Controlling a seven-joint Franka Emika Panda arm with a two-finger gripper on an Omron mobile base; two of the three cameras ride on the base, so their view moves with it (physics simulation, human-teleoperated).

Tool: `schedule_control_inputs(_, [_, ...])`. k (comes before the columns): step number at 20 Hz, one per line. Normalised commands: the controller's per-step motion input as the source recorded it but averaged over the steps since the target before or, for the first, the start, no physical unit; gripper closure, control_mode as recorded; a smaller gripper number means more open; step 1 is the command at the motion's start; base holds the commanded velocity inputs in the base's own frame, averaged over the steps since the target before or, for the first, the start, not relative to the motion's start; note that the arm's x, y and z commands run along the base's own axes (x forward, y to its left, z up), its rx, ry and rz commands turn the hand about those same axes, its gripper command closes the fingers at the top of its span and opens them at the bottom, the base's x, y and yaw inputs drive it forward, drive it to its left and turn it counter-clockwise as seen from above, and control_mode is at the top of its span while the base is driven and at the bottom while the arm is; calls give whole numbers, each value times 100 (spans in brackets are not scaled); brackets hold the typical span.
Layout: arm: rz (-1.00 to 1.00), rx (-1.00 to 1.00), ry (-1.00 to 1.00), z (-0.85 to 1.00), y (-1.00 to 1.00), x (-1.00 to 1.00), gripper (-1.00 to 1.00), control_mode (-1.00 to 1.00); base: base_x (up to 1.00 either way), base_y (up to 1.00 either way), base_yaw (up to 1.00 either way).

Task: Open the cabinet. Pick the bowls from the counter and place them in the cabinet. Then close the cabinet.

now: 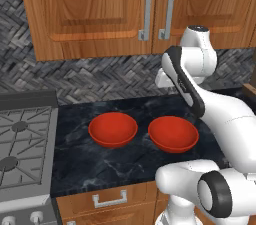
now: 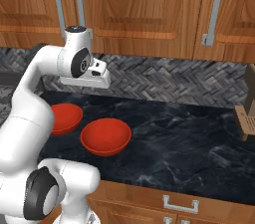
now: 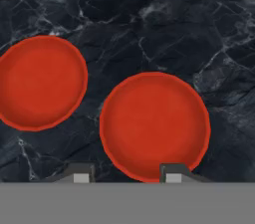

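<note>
We hover over 2 bowls, cabinet doors shut

Our tool hangs above the tabletop, holding nothing, its jaws partly apart. The 2 red bowls rest side by side in the middle of the frame. The cabinet, at the top, is closed, so we judge opening comes first.

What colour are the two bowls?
The bowls are glossy plain red, clearest in the hand view.
</note>
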Motion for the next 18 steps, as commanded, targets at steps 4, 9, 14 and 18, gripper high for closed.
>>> schedule_control_inputs(4, [0,0,-8,0,0,-18,-100,-100,0,0,0])
schedule_control_inputs(9, [0,-3,-19,19,0,-23,-100,-100,0,0,0])
schedule_control_inputs(14, [0,-6,-22,45,0,-23,-100,-100,0,0,0])
schedule_control_inputs(18, [0,-4,-17,56,0,-27,-100,-100,0,0,0])
